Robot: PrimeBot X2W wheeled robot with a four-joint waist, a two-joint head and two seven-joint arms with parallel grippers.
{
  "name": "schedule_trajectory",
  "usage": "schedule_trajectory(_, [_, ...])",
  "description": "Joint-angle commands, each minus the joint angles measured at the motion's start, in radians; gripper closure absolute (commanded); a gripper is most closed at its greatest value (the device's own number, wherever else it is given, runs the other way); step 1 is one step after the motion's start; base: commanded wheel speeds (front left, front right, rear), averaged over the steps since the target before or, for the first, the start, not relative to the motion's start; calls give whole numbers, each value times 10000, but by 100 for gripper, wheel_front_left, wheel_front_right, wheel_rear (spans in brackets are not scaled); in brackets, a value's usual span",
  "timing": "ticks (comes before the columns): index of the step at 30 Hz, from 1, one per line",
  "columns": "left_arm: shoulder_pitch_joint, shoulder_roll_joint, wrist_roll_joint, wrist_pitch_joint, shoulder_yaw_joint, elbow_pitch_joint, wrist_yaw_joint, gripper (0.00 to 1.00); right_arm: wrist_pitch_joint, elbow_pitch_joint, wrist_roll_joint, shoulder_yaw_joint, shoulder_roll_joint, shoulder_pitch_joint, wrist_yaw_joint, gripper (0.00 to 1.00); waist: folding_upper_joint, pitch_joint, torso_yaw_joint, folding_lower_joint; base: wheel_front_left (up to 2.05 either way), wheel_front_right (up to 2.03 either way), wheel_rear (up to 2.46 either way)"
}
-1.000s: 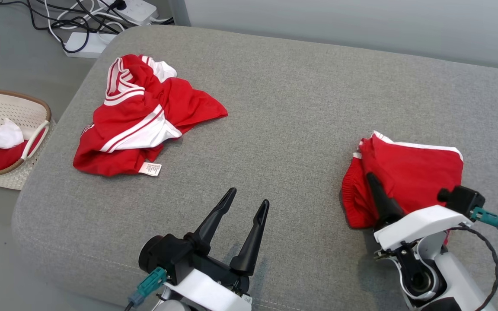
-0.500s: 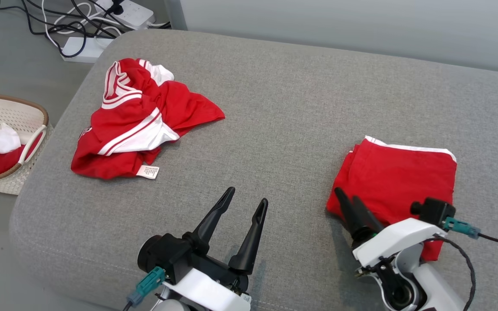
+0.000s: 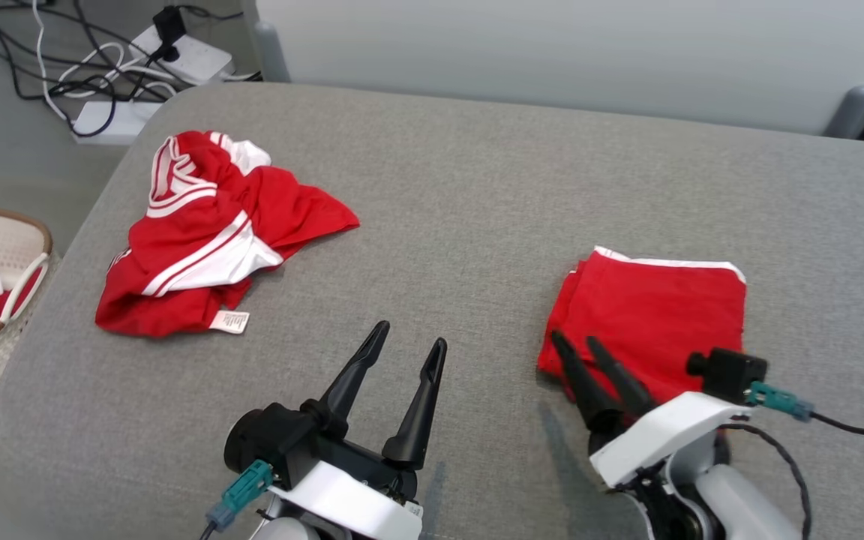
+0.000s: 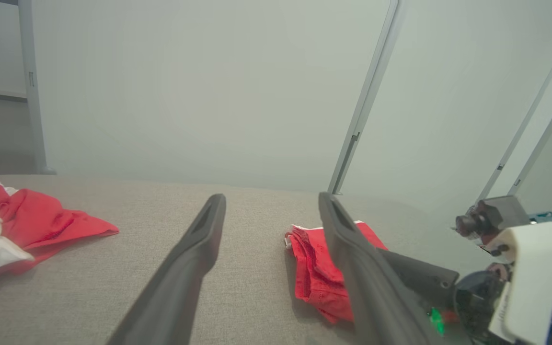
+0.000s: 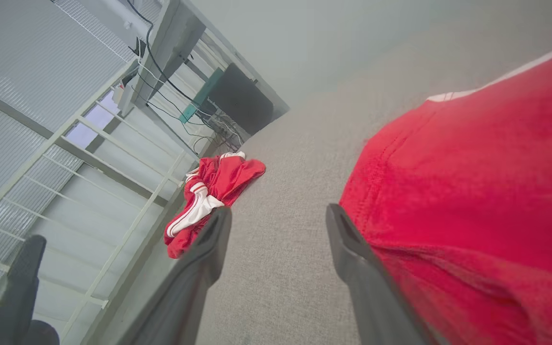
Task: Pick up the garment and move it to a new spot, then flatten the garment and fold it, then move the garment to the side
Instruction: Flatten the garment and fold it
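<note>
A folded red garment (image 3: 657,322) with a white hem lies flat on the right of the grey cushion (image 3: 477,187). My right gripper (image 3: 574,341) is at its near left corner, open, with nothing between the fingers. In the right wrist view one finger rests along the edge of the folded garment (image 5: 472,191) and the gap of my right gripper (image 5: 278,213) shows bare cushion. My left gripper (image 3: 408,336) stands open over the cushion's near middle, holding nothing. A crumpled red and white garment (image 3: 207,232) lies at the far left.
A white woven basket (image 3: 27,247) holding red and white cloth stands on the floor to the left. Power strips and cables (image 3: 177,49) lie on the floor beyond the cushion's far left corner. A pale wall runs behind the cushion.
The head camera has shifted. My right gripper has drawn back off the folded garment to its near left corner, its fingers now parted, and the garment has settled flat. The left gripper is unchanged.
</note>
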Motion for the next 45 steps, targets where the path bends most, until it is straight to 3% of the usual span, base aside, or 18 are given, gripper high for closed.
schedule_trajectory(1, [-124,8,42,-88,381,-186,91,0,-239,-384,-334,124,-143,15,44,0,0,-170,-169,0,0,0,0])
schedule_trajectory(10, [283,8,325,-88,1056,-70,357,0,-981,-591,-3445,-773,-1003,200,44,0,0,-777,-837,0,0,0,0])
schedule_trajectory(18, [542,8,566,-88,2059,-131,739,0,-1291,-731,-5531,-2029,-870,596,44,0,0,-1051,-1358,0,0,0,0])
schedule_trajectory(26, [802,8,800,-88,2707,-249,676,0,-1357,-1721,-6185,-2843,-722,1327,44,0,0,-1128,-1757,0,0,0,0])
schedule_trajectory(30, [915,8,945,-88,2884,-88,425,0,-1360,-2174,-6192,-2952,-755,2024,44,0,0,-1152,-1846,0,0,0,0])
schedule_trajectory(45, [1400,8,1120,-88,2910,-152,273,0,-1362,-2400,-6256,-3285,-750,3079,44,0,0,-1189,-1788,0,0,0,0])
